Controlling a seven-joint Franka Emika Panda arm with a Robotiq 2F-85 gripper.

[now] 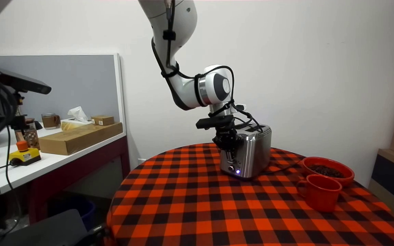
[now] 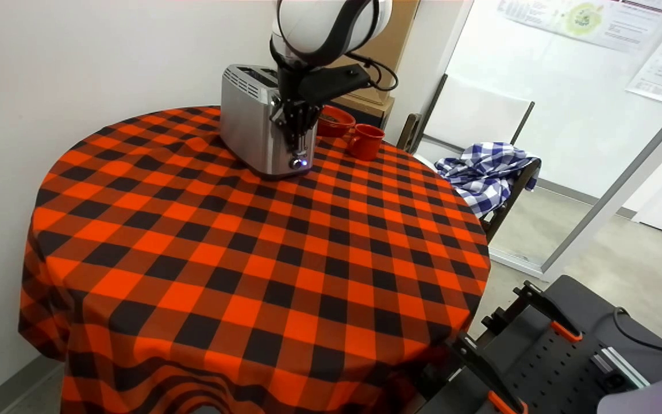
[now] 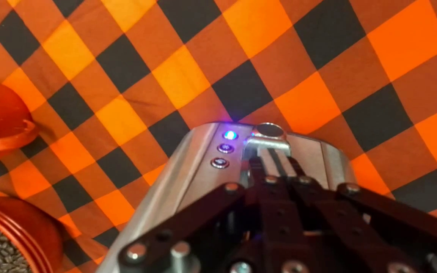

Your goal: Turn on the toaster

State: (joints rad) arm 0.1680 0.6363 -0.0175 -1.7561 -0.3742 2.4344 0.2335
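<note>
Near the wall-side edge of the bench (image 2: 250, 247), the toaster (image 2: 250, 123) stands with the closed, empty pincer (image 3: 278, 161) apparently touching its lever (image 3: 267, 143). Lifting before that lever latches might let it spring back; overpressing might skid the toaster.

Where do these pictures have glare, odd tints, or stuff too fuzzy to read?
Wrist view: the blue light on the toaster glares and casts a violet glow onto the tablecloth, which looks more orange than in both exterior views. In an exterior view, bright streaks run down the toaster's corner; in an exterior view, the posters are too soft to read.
</note>
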